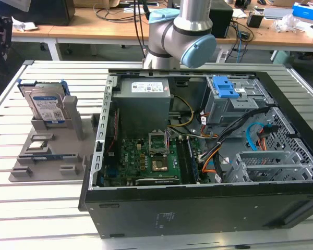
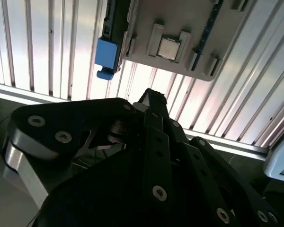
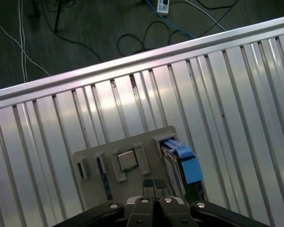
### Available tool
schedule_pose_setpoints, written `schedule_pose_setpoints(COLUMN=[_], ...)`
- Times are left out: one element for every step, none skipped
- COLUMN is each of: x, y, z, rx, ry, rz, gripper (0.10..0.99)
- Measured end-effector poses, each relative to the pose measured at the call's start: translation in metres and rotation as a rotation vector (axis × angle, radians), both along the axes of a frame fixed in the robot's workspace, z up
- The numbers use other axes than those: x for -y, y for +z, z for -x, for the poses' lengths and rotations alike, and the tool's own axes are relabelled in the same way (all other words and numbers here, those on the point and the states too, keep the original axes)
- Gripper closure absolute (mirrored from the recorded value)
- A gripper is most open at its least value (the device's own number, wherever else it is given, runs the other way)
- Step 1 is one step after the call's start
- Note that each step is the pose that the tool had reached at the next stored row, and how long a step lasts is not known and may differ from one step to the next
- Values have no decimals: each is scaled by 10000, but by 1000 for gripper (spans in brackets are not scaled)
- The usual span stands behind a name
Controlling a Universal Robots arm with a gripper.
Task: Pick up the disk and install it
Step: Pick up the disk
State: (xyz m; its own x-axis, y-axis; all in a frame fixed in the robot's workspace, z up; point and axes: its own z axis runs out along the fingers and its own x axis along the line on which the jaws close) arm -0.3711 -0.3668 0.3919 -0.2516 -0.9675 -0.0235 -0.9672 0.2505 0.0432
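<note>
- The disk (image 1: pixel 46 104) is standing on edge in a slot of the grey parts fixture (image 1: pixel 47 169). It is at the fixture's far end as the exterior view sees it, on the exterior view's left. Its labelled face is turning toward that camera, and its blue side rails are framing it.
- Its long axis is seemingly running up out of the slot, so the thin top edge is facing upward. In the first wrist view that edge and its blue rail are showing as a narrow strip.
- The gripper (image 3: pixel 154 183) is hovering above the fixture, clear of it. Its 2 fingertips are pressing together and gripping nothing.
- The disk is lying off to one side of the fingertips, not beneath them. In the first wrist view the tips are sitting over the fixture's edge, near the pocket holding the processor chip (image 3: pixel 128 160). The disk's slot is the next place along, just beside that pocket.
- The 1 robot arm (image 1: pixel 182 36) is rising behind the open computer case (image 1: pixel 198 208).
- The fixture is resting on the slatted aluminium table (image 1: pixel 41 208), just beside the case.
- The grey drive bay with its blue latch (image 1: pixel 227 88) is sitting on the case's far side from the disk, toward the exterior view's right. By this layout, the pick-up is not yet done.
</note>
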Motion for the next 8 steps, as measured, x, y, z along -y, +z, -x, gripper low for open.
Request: schedule_pose_setpoints(x=[0,0,0,0,0,0,0,0], y=[1,0,0,0,0,0,0,0], z=[0,0,0,0,0,0,0,0], rx=[-1,0,0,0,0,0,0,-1], ry=[101,255,322,388,513,650,716,785], rz=[0,0,0,0,0,0,0,0], gripper=[980,980,980,980,980,980,980,980])
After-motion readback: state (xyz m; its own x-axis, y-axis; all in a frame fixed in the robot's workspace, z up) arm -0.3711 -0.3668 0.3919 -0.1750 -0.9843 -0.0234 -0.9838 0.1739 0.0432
